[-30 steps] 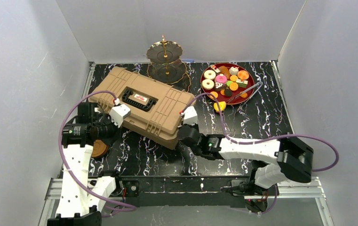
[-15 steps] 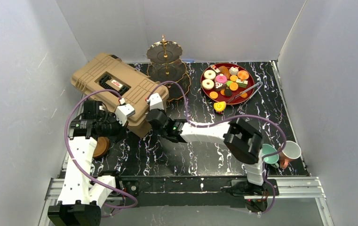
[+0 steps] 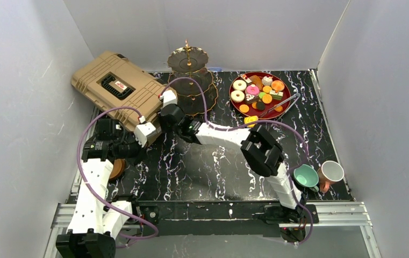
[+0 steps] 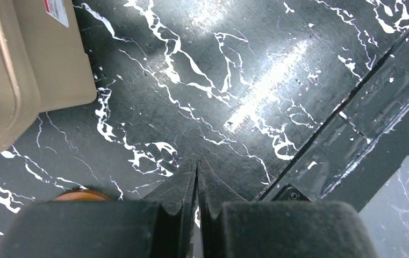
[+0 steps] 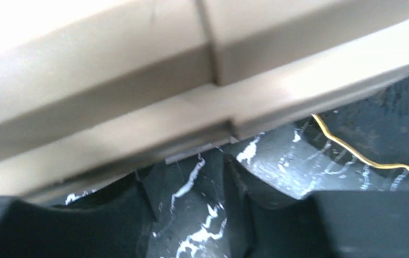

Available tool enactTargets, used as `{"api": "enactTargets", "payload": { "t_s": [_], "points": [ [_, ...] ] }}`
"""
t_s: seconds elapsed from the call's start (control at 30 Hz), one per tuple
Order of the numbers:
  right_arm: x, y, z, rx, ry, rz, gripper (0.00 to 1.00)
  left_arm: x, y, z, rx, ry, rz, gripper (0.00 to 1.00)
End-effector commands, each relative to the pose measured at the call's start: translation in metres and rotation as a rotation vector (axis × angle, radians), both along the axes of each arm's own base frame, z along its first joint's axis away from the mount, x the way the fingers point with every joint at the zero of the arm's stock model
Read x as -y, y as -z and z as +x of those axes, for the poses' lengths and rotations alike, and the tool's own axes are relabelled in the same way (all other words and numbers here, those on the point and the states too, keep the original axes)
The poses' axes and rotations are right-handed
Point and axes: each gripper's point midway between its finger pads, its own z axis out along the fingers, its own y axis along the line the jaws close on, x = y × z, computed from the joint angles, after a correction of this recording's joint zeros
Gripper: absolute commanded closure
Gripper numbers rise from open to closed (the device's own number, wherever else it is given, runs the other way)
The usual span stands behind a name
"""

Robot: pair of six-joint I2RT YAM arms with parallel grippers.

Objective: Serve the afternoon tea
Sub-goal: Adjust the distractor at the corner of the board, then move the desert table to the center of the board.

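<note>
The dark three-tier stand (image 3: 188,69) with gold rims stands at the back centre. To its right, a red plate (image 3: 234,105) holds several small toy sweets (image 3: 253,90). A teal cup (image 3: 306,176) and a white cup (image 3: 331,171) sit at the front right. A brown saucer (image 3: 115,168) lies by the left arm, and its edge (image 4: 78,194) shows in the left wrist view. My right gripper (image 3: 163,111) (image 5: 183,172) is open and empty, close against the tan case (image 3: 113,86) (image 5: 137,80). My left gripper (image 3: 149,137) (image 4: 197,162) is shut on nothing, over bare table.
The tan case lies tilted in the back left corner, beside the stand. The stand's gold rim (image 5: 363,157) shows just right of my right fingers. A yellow sweet (image 3: 251,119) lies on the table in front of the plate. Tongs (image 3: 280,105) rest on the plate. Walls enclose three sides.
The tan case has slid from the table's middle to the back left corner. My right arm stretched left after it and its gripper has opened. The cups came into view.
</note>
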Motion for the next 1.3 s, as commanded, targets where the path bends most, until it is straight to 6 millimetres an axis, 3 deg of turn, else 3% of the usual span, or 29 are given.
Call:
{"api": "enactTargets", "payload": {
  "t_s": [0.0,0.1,0.2,0.33,0.47,0.67,0.93,1.03,1.27],
  "points": [
    [0.021,-0.100,-0.015,0.065,-0.082,0.083,0.43,0.006,0.003,0.014,0.026,0.013,-0.032,1.00],
    [0.056,-0.138,-0.029,0.093,-0.079,0.051,0.27,0.005,0.008,0.025,0.030,0.008,-0.028,1.00],
    [0.087,-0.173,-0.023,0.149,-0.018,0.018,0.17,0.002,0.014,0.032,0.031,0.016,-0.008,1.00],
    [0.112,-0.214,0.018,0.199,0.073,0.040,0.11,0.000,0.018,0.035,0.033,0.015,0.002,1.00],
    [0.120,-0.246,0.069,0.271,0.150,0.017,0.09,-0.001,0.023,0.032,0.039,0.022,0.013,1.00],
    [0.127,-0.260,0.124,0.323,0.211,0.042,0.08,-0.006,0.028,0.032,0.046,0.024,0.041,1.00],
    [0.108,-0.277,0.147,0.402,0.088,0.201,0.09,-0.014,0.030,0.034,0.030,0.042,0.093,1.00],
    [0.107,-0.269,0.161,0.396,0.106,0.200,0.10,-0.015,0.033,0.033,0.025,0.046,0.105,1.00],
    [0.107,-0.249,0.188,0.419,0.134,0.235,0.33,-0.016,0.036,0.040,0.020,0.031,0.103,1.00]
  ]
}}
